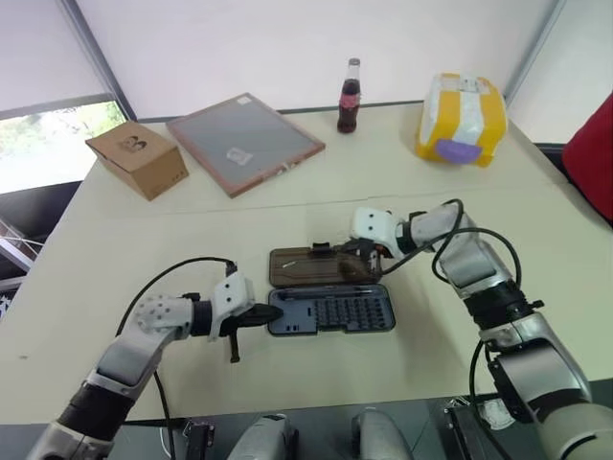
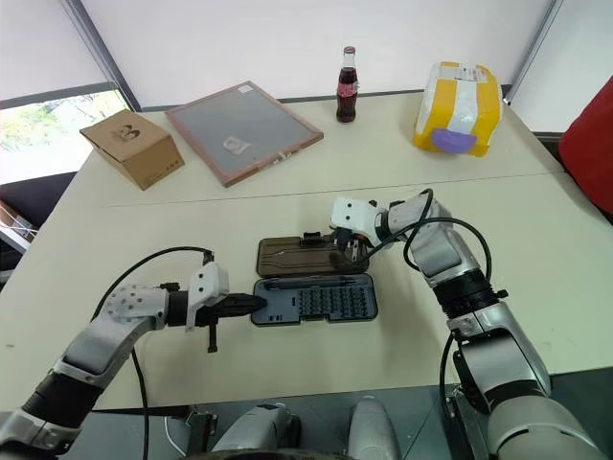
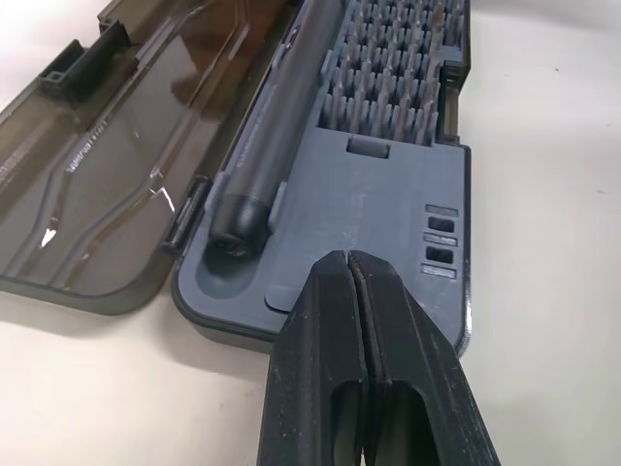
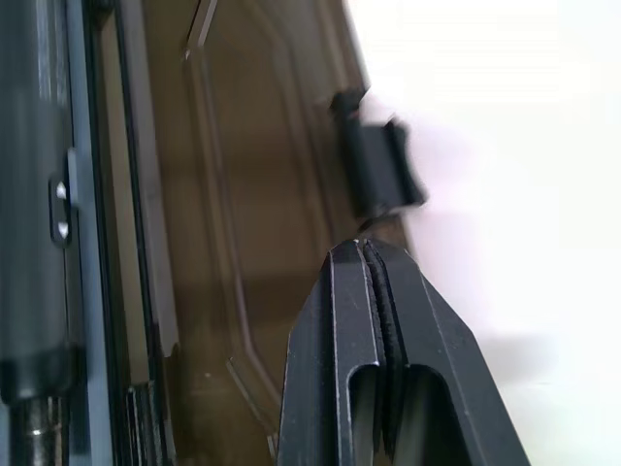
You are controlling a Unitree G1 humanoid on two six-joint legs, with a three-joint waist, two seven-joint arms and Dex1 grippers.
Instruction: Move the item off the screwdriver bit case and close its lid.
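Nearest, the left hand [image 1: 271, 313] is closed and empty, its tips at the short end of the grey-blue screwdriver bit case [image 1: 330, 310], which lies open on the counter [image 1: 287, 216]. Rows of bits and a dark driver handle [image 3: 277, 146] fill it. Behind, the smoky-brown lid [image 1: 311, 265] lies flat; the closed right hand [image 2: 345, 257] hovers over it.

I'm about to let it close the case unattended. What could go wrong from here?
The lid lies flat open, and the right gripper is shut over it by the latch tab; closed jaws may slip instead of lifting it. The left gripper, also shut, merely presses the screwdriver bit case at one end, so it may slide or pivot.
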